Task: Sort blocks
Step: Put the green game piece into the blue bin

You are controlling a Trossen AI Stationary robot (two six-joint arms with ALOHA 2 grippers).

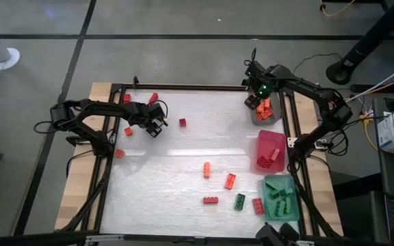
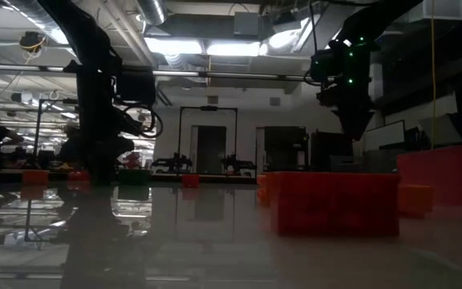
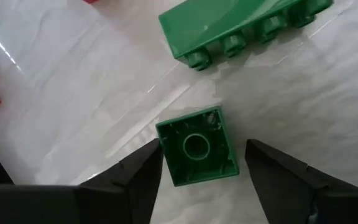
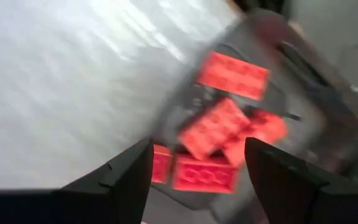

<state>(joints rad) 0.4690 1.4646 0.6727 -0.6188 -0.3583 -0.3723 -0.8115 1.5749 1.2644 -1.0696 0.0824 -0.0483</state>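
Left wrist view: left tool (image 3: 197, 168), fingers apart, is straddling a small square green plastic brick (image 3: 197, 154) lying studs-down on the bench. Probably light, rigid, slick; grip its flat sides. Long green studded brick (image 3: 241, 28) is lying just beyond it. Right tool (image 4: 197, 165), open, is hovering over grey tray (image 4: 319, 118) w/ orange bricks (image 4: 219, 127).

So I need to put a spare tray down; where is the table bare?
Free: the table's near-left area, and its middle between the left gripper and the pink tray. Crowded: blocks by the teal tray, and around the left gripper.
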